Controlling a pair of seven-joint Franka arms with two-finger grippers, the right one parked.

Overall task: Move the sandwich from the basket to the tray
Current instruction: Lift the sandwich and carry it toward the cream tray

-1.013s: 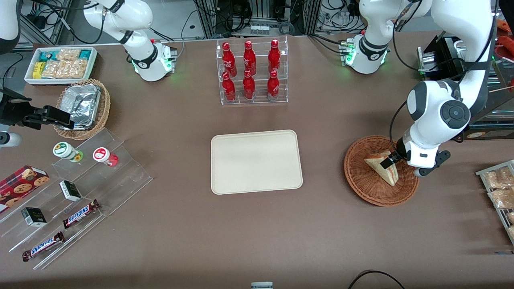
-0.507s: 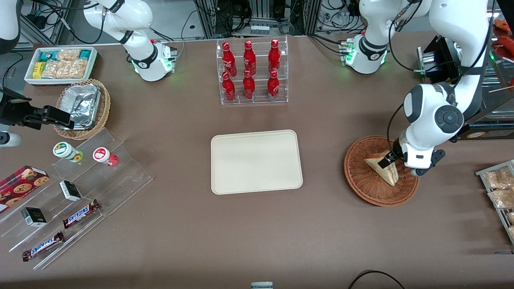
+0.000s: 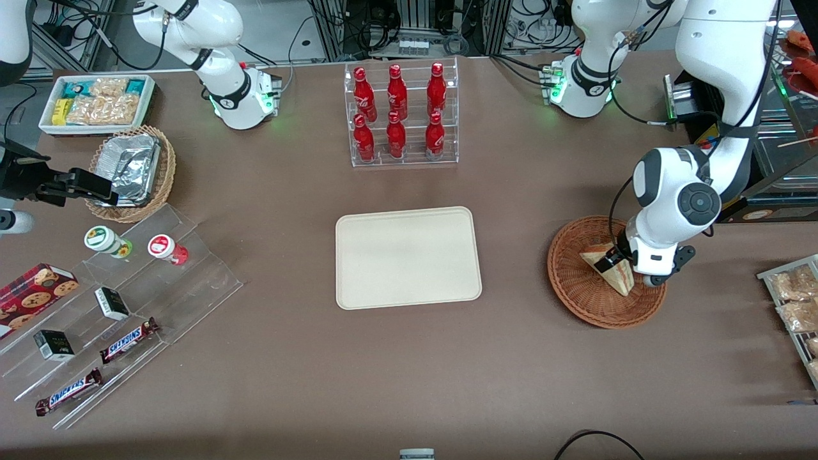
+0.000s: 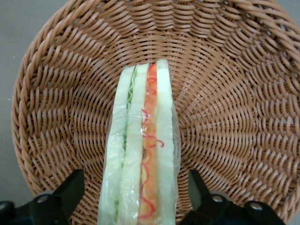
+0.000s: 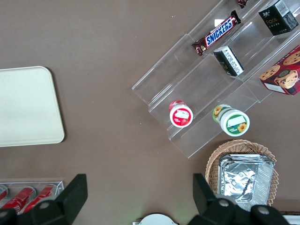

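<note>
The wrapped sandwich (image 3: 618, 278) stands on edge in the reddish-brown wicker basket (image 3: 575, 284), toward the working arm's end of the table. The left wrist view shows its green and red filling layers (image 4: 143, 140) against the basket weave (image 4: 234, 93). My gripper (image 3: 612, 259) is down in the basket and open. Its fingers (image 4: 70, 187) straddle the sandwich, with a gap on each side, gripper (image 4: 137, 183) centred over the wedge. The cream tray (image 3: 408, 257) lies bare at the table's middle, also seen from the right wrist as a tray (image 5: 26, 105).
A clear rack of red bottles (image 3: 400, 115) stands farther from the front camera than the tray. A wire rack of snack packets (image 3: 795, 306) sits beside the basket at the table's edge. Acrylic steps with candy bars (image 3: 128, 300) lie toward the parked arm's end.
The working arm's wrist has shifted a little toward the tray and come lower over the sandwich. The sandwich and basket have not moved.
</note>
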